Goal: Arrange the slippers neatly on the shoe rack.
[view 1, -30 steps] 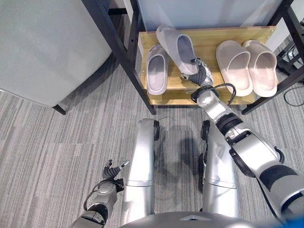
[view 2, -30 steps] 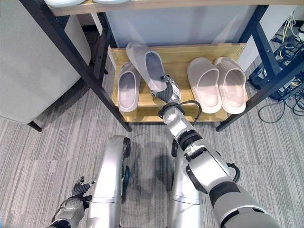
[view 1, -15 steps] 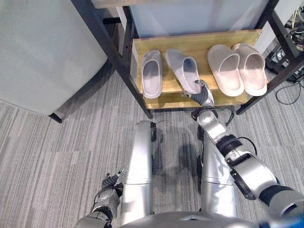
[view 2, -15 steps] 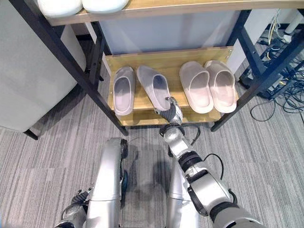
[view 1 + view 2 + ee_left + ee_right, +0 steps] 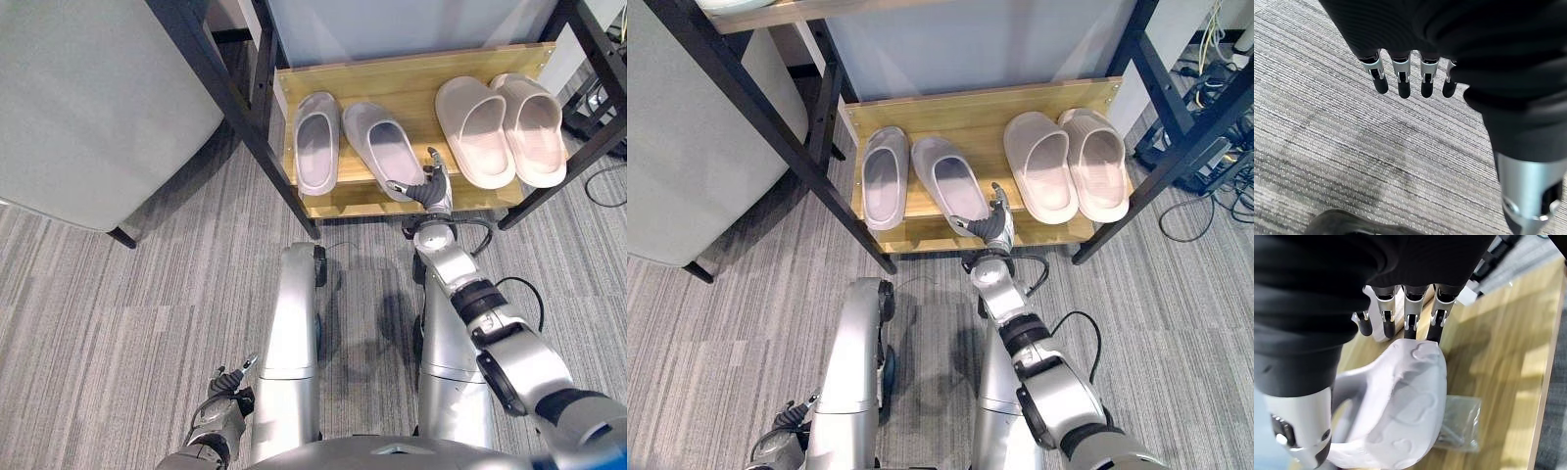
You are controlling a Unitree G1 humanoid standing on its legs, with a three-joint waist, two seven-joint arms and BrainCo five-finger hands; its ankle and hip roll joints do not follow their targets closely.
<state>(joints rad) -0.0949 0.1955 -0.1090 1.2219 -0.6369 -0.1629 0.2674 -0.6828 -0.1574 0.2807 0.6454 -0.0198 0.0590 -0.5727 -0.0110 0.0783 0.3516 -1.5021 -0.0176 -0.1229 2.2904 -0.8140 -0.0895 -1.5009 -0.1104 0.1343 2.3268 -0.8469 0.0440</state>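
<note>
Resting right hand (image 5: 996, 221) on grey slipper's (image 5: 951, 186) heel, fingers straight | left hand (image 5: 1415, 73) relaxed, empty

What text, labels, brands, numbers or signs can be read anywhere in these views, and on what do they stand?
None can be read.
Grey slippers and beige slippers: plain, no print visible.
Shoe rack: bare wood, no label.
Clear bag on the shelf by the right hand: contents too blurred to tell any print.
Carpet past the left hand: no markings.
</note>
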